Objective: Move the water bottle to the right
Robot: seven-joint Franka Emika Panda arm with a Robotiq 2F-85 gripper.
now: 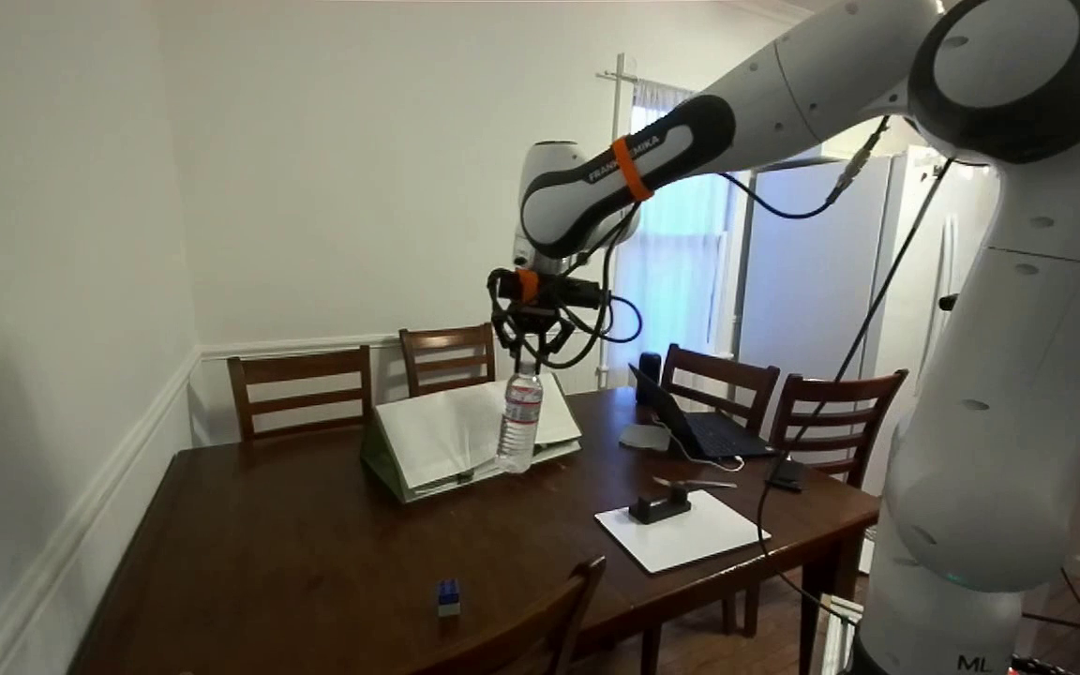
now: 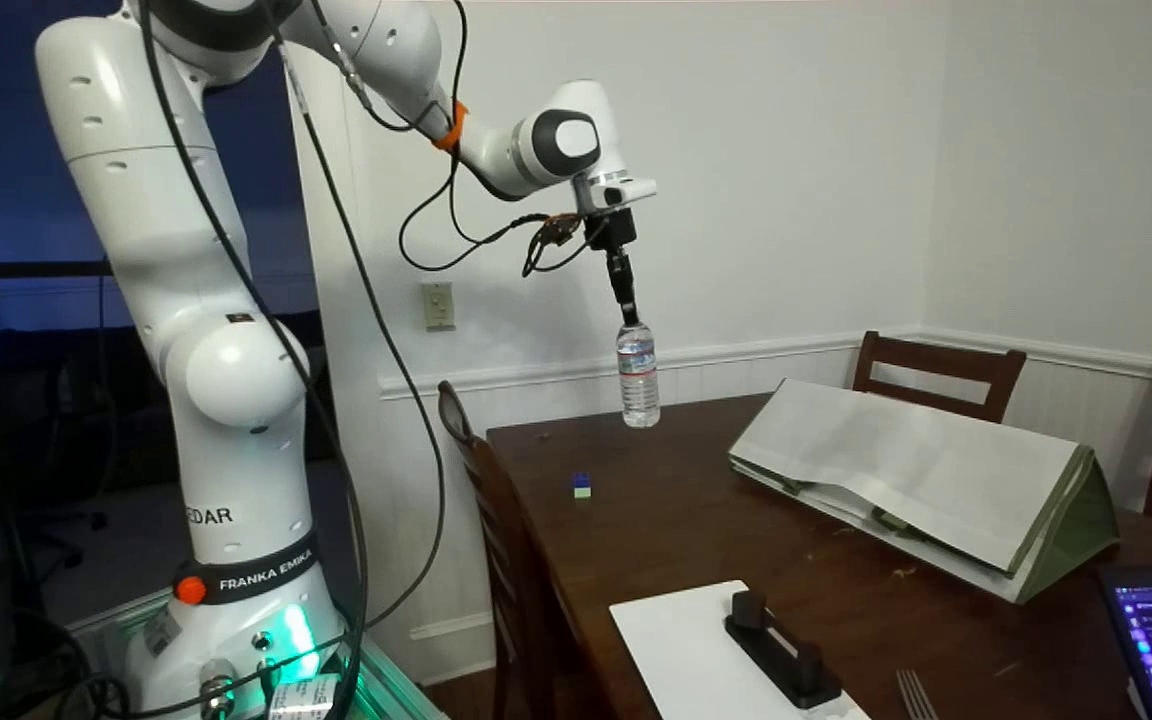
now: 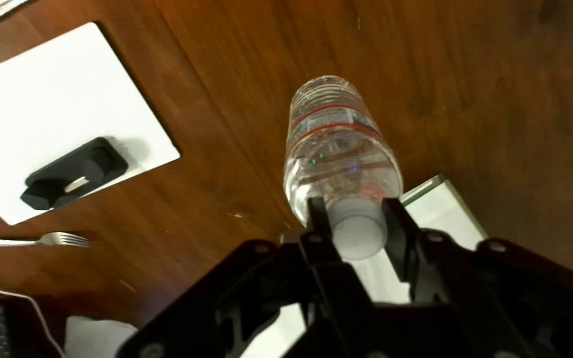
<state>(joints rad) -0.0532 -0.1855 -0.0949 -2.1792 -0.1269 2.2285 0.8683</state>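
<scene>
Arching over the table (image 1: 296, 544), robot arm (image 1: 812, 84), end effector (image 3: 355, 208) pointing down, pinching water bottle (image 3: 338, 144) by cap (image 3: 359, 235)

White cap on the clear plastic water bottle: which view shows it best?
Wrist view. It looks down on the round white cap, whose top shows plainly between the fingers of the black gripper. In both exterior views the clear plastic water bottle shows side-on, but its cap can't be made out clearly.

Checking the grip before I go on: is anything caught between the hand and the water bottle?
Nothing visible: in the wrist view, the hand holds the water bottle with its fingers on either side of the white cap.
</scene>
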